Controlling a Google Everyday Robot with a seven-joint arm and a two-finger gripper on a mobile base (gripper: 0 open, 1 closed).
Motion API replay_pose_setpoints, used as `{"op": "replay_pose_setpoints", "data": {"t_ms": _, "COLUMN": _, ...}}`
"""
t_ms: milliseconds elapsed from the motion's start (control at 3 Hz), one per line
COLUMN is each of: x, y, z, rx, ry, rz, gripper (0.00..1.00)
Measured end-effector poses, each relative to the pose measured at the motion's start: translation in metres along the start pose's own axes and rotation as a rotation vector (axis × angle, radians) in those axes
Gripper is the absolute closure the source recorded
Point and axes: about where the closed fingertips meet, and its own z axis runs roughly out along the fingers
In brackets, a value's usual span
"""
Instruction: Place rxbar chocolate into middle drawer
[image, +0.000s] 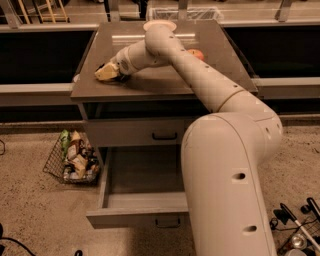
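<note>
End effector (107, 73) low on smooth brown countertop (212, 62), grip unclear; boxy grey middle drawer (142, 172) open.

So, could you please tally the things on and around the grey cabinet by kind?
Drawers: 2 (upper drawer shut, middle drawer pulled open)
Red apple: 1, on the cabinet top
Pale bowl: 1, at its back edge
Wire basket: 1, beside the drawers
Total: 5
The gripper sits low over the cabinet top's front-left corner.
</note>
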Motion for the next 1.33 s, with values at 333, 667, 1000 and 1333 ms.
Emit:
{"op": "replay_pose_setpoints", "data": {"t_ms": 333, "x": -0.004, "y": -0.001, "z": -0.001, "rx": 0.0, "ry": 0.0, "rz": 0.0, "gripper": 0.87}}
{"op": "replay_pose_setpoints", "data": {"t_ms": 667, "x": -0.012, "y": -0.004, "z": -0.022, "rx": 0.033, "ry": -0.037, "rz": -0.023, "gripper": 1.0}}
{"op": "replay_pose_setpoints", "data": {"t_ms": 1000, "x": -0.032, "y": 0.001, "z": -0.056, "rx": 0.077, "ry": -0.087, "rz": -0.074, "gripper": 1.0}}
{"op": "replay_pose_setpoints", "data": {"t_ms": 1333, "x": -0.049, "y": 0.038, "z": -0.078, "rx": 0.041, "ry": -0.158, "rz": -0.087, "gripper": 1.0}}
